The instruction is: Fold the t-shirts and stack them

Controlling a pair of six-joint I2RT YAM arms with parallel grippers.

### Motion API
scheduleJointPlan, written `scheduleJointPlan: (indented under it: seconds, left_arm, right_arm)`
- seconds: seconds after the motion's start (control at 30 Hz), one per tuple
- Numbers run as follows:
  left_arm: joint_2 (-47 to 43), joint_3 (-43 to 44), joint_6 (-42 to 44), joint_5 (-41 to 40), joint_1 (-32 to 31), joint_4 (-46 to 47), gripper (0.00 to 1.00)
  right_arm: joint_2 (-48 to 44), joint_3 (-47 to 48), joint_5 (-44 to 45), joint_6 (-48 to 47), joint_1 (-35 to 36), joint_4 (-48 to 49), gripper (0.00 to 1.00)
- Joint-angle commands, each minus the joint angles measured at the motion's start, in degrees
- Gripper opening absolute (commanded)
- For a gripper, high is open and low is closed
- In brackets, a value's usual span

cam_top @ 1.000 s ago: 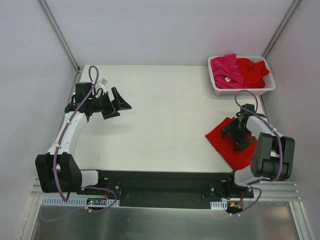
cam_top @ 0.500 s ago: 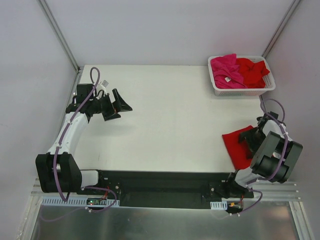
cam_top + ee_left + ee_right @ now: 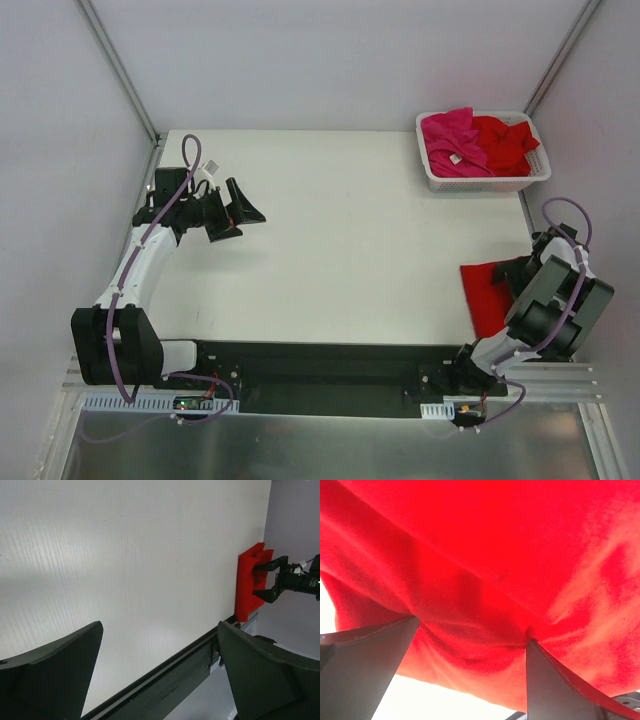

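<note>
Red shirt (image 3: 485,295) at the near right edge of the table (image 3: 350,250)
The left gripper (image 3: 160,625) is open and empty, the right gripper (image 3: 472,630) is spread on the cloth; the fold could be dragged over the edge.

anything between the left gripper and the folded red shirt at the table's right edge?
Nothing visible. Only bare table lies between the left gripper and the folded red shirt. The right gripper is on the shirt's right side, with its jaws open against the cloth.
</note>
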Motion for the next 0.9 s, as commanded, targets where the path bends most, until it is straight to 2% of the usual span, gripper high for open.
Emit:
scheduleJointPlan:
  seconds: [0.0,0.53,0.87]
  left_arm:
    - [-0.48,0.07,1.68,0.47,-0.40,0.33,0.99]
    - [0.75,1.04,2.03,-0.40,-0.66,-0.81,0.99]
    - [0.75,1.48,2.11,-1.02,-0.84,-0.73,0.99]
  right_arm:
    - [2.16,3.73,-0.99,2.61,-0.30,0.97,0.96]
    - [7.35,8.03,-1.17,4.55,2.16,2.56,0.96]
    - [3.23,9.35,3.31,3.41,6.02,-0.77,0.96]
